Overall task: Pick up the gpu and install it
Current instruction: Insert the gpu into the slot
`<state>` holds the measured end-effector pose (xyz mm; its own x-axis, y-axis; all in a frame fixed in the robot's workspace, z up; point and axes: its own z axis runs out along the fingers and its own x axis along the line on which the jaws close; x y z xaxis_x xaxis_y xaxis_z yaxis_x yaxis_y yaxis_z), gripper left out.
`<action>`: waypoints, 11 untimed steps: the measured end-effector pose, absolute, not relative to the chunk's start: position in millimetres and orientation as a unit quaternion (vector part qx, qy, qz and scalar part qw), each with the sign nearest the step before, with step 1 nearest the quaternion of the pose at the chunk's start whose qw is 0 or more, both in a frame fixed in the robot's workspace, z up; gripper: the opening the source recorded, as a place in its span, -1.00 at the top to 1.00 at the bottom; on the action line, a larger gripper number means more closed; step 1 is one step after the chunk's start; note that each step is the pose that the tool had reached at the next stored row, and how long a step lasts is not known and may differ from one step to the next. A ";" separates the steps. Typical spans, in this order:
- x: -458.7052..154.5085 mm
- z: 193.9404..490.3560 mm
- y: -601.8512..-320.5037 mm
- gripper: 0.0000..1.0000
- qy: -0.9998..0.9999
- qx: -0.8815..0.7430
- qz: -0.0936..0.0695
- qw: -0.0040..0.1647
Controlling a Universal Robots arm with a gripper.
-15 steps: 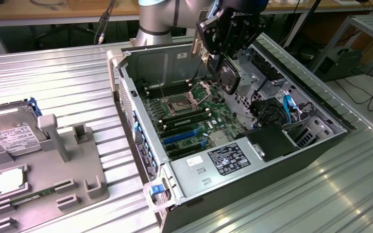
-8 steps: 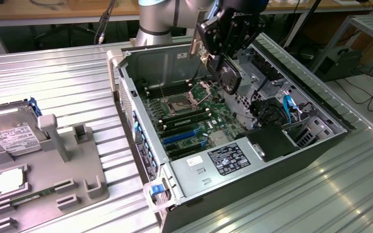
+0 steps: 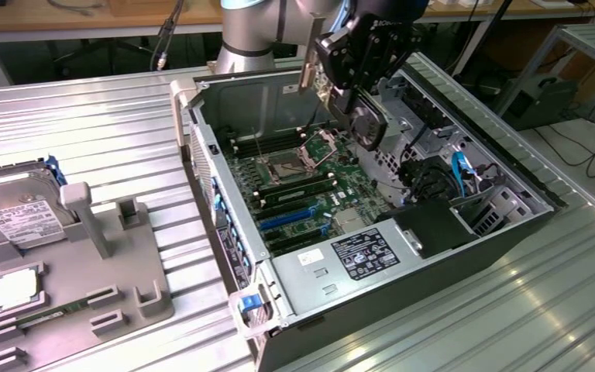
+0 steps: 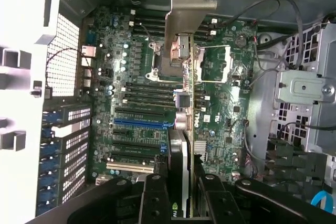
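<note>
My gripper (image 3: 358, 91) is shut on the gpu (image 3: 368, 124), a dark card with a round fan and a silvery bracket (image 3: 307, 77) at one end. I hold it edge-down in the air over the open computer case (image 3: 204, 155), above the green motherboard (image 3: 297, 186). In the wrist view the gpu (image 4: 182, 129) appears edge-on between my black fingers (image 4: 153, 200), its bracket (image 4: 188, 9) pointing to the case's rear wall. It hangs over the CPU socket (image 4: 210, 66), off to one side of the blue expansion slot (image 4: 139, 121) and apart from the board.
A grey holder tray (image 3: 80, 271) on the exterior view's left carries a silver hard drive (image 3: 18, 217) and a processor chip (image 3: 13, 288). Inside the case are a labelled power supply (image 3: 365, 256), blue cables (image 3: 461, 167) and a drive cage (image 4: 304, 93). The ribbed metal table (image 3: 545, 310) surrounds it.
</note>
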<state>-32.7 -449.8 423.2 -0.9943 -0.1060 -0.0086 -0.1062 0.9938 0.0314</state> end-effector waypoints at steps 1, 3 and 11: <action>-32.8 423.2 -449.8 0.44 0.998 -0.056 0.016 0.003; -32.8 423.2 -449.8 0.44 0.998 -0.061 0.016 0.003; -34.3 423.2 -450.5 0.44 0.997 -0.076 0.016 0.003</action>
<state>-34.3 -450.5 423.2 -0.9884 -0.1518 -0.0086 -0.1520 0.9879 0.0314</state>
